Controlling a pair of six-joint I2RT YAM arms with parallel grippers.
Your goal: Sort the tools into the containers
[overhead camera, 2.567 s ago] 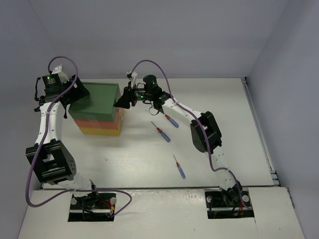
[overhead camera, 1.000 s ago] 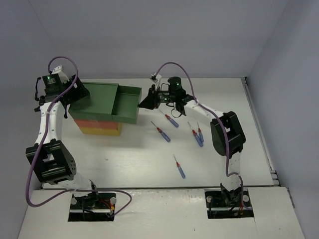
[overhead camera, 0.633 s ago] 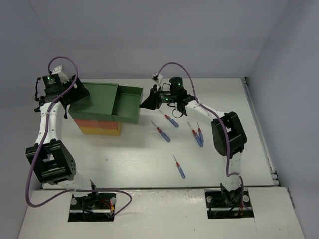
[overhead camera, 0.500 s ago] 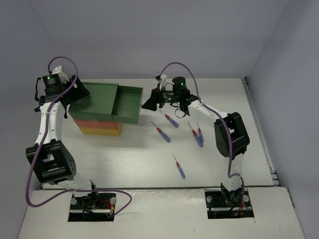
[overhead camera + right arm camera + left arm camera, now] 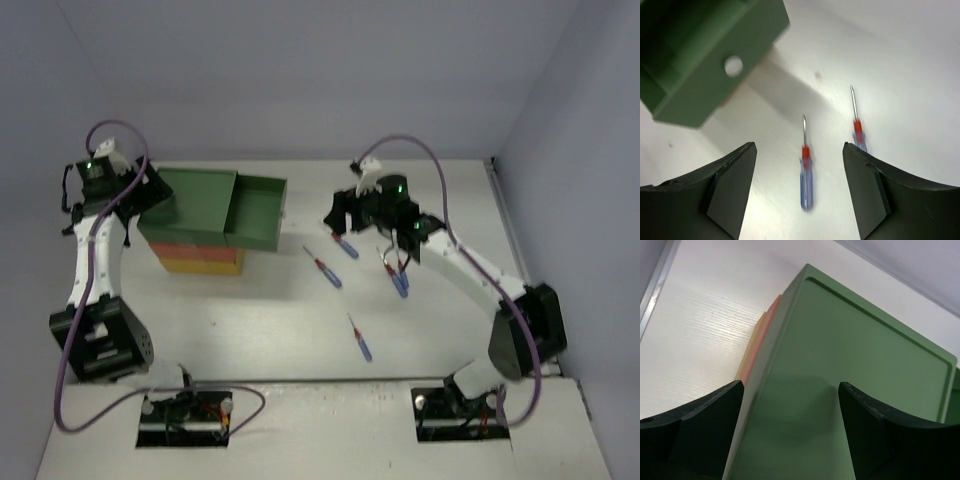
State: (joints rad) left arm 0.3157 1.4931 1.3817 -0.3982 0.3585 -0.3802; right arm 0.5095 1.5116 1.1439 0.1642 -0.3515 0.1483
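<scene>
The containers are one small cabinet with a green top [image 5: 190,203], an orange-red middle [image 5: 200,251] and a yellow bottom [image 5: 200,265]. Its green top drawer [image 5: 256,212] stands pulled out to the right and looks empty. Several blue-and-red screwdrivers lie on the table: one [image 5: 343,243] by my right gripper, one [image 5: 324,268], one [image 5: 360,337], and two [image 5: 397,274] under the right arm. My right gripper [image 5: 340,212] is open just right of the drawer; in the right wrist view a screwdriver [image 5: 806,180] lies between its jaws, another [image 5: 857,129] beside it. My left gripper [image 5: 791,385] is open above the cabinet's top [image 5: 855,375].
The drawer's front with its round white knob shows at upper left in the right wrist view. White walls close the table at the back and right [image 5: 520,250]. No pliers or knives show.
The green drawer came out to the right. My right gripper then left the drawer front and moved right, over the screwdrivers. The left gripper shifted slightly at the cabinet's back left.
</scene>
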